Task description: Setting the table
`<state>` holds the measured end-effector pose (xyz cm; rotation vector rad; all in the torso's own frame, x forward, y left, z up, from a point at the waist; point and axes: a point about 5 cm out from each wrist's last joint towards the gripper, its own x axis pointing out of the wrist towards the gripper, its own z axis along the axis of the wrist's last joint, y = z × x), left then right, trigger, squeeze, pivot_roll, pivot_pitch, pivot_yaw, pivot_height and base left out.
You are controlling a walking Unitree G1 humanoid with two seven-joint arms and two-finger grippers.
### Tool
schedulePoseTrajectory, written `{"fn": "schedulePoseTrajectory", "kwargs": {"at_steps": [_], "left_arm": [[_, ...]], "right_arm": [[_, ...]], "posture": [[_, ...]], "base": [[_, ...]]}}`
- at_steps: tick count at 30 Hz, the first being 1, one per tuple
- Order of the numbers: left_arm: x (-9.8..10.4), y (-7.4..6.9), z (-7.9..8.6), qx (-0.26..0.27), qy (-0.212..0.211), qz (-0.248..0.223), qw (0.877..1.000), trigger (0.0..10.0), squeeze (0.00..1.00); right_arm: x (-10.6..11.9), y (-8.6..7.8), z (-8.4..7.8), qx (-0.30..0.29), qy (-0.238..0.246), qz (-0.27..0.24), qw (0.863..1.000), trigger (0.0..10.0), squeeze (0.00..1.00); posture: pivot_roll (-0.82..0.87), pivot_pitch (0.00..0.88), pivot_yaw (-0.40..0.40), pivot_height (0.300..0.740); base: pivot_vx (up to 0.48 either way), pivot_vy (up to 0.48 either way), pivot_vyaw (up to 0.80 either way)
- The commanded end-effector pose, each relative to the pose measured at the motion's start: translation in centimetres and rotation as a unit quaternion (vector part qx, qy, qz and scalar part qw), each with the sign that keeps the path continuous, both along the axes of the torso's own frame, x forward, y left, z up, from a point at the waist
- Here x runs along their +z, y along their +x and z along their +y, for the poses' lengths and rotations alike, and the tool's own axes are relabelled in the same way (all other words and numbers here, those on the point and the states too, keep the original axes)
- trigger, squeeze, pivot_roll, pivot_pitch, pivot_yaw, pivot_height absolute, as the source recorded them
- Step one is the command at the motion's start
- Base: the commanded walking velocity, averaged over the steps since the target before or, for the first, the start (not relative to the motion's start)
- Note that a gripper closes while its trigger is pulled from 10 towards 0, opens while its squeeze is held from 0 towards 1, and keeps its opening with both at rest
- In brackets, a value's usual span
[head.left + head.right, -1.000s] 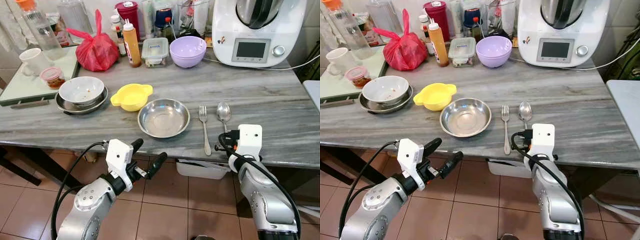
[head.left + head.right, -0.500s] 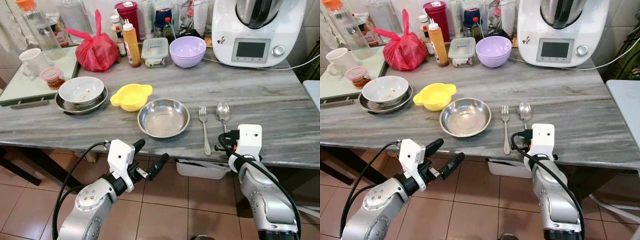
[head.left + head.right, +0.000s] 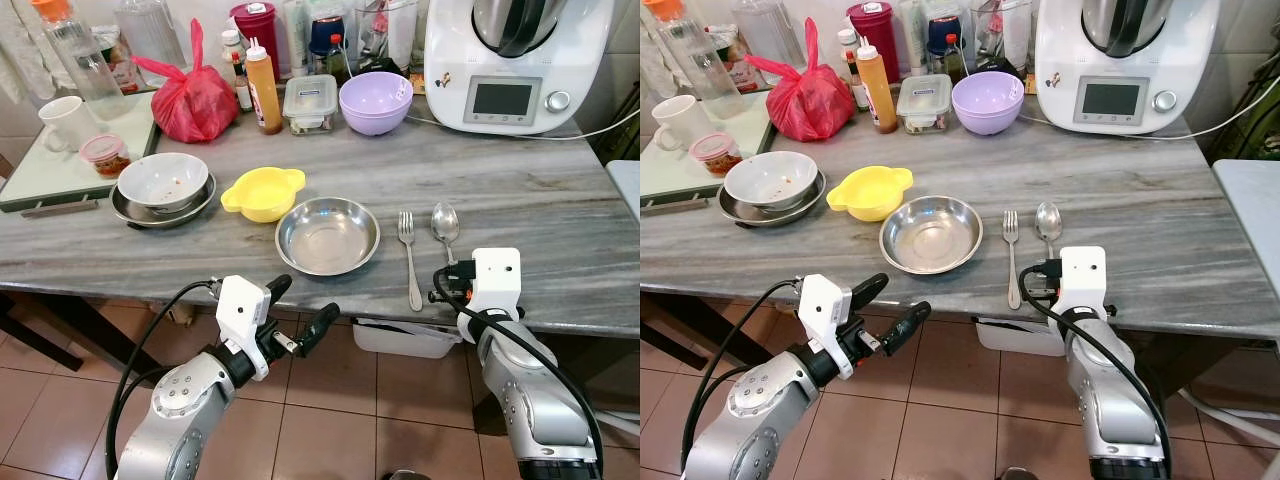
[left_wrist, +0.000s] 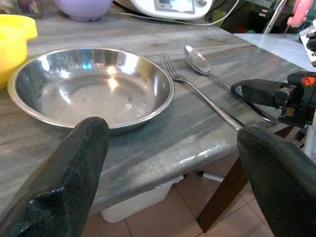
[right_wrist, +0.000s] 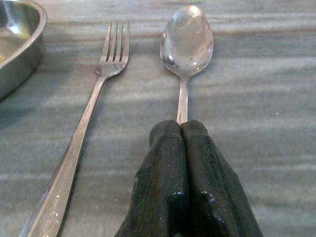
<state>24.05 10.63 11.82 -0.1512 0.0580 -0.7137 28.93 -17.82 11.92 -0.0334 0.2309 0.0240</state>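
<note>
A spoon (image 3: 444, 220) and a fork (image 3: 408, 256) lie side by side on the grey marble table (image 3: 560, 215), right of a shallow steel bowl (image 3: 327, 236). My right gripper (image 3: 446, 281) is at the table's front edge, shut on the spoon's handle. In the right wrist view the pressed-together fingers (image 5: 182, 163) cover the handle while the spoon (image 5: 186, 41) rests flat beside the fork (image 5: 97, 89). My left gripper (image 3: 297, 310) hangs open just off the table edge, in front of the steel bowl (image 4: 91, 86), holding nothing.
A yellow bowl (image 3: 262, 192) and a white bowl stacked on a steel plate (image 3: 163, 185) lie left of the steel bowl. At the back stand a purple bowl (image 3: 375, 102), a red bag (image 3: 192, 103), bottles and a white kitchen machine (image 3: 515, 60). A tray with a mug (image 3: 62, 122) is far left.
The right gripper and the spoon have shifted very slightly to the left. The left arm has crept a little to the right.
</note>
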Motion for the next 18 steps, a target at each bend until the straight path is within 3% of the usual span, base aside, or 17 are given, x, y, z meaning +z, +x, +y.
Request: {"fn": "schedulePoseTrajectory", "kwargs": {"at_steps": [1, 2, 11, 18], "left_arm": [[0.0, 0.1, 0.5, 0.006, 0.003, 0.001, 1.000, 10.0, 0.00], [0.0, 0.2, 0.5, 0.007, 0.002, 0.000, 1.000, 10.0, 0.00], [0.0, 0.2, 0.6, 0.005, 0.003, 0.000, 1.000, 10.0, 0.00], [0.2, 0.1, 0.8, 0.008, 0.003, -0.001, 1.000, 10.0, 0.00]], "right_arm": [[1.2, 0.3, 0.5, 0.012, -0.002, -0.033, 0.999, 10.0, 0.69], [1.7, 0.3, 0.6, 0.016, -0.003, -0.048, 0.999, 10.0, 1.00], [5.4, 0.9, 2.3, 0.058, -0.012, -0.142, 0.988, 10.0, 1.00], [8.1, 1.8, 2.4, 0.053, -0.044, -0.208, 0.976, 10.0, 1.00]], "posture": [[-0.16, 0.090, 0.099, 0.740], [-0.16, 0.090, 0.099, 0.740], [-0.17, 0.088, 0.104, 0.740], [-0.16, 0.084, 0.111, 0.740]], "base": [[0.000, 0.000, 0.00], [0.000, 0.000, 0.00], [0.000, 0.000, 0.00], [0.000, 0.000, 0.00]]}}
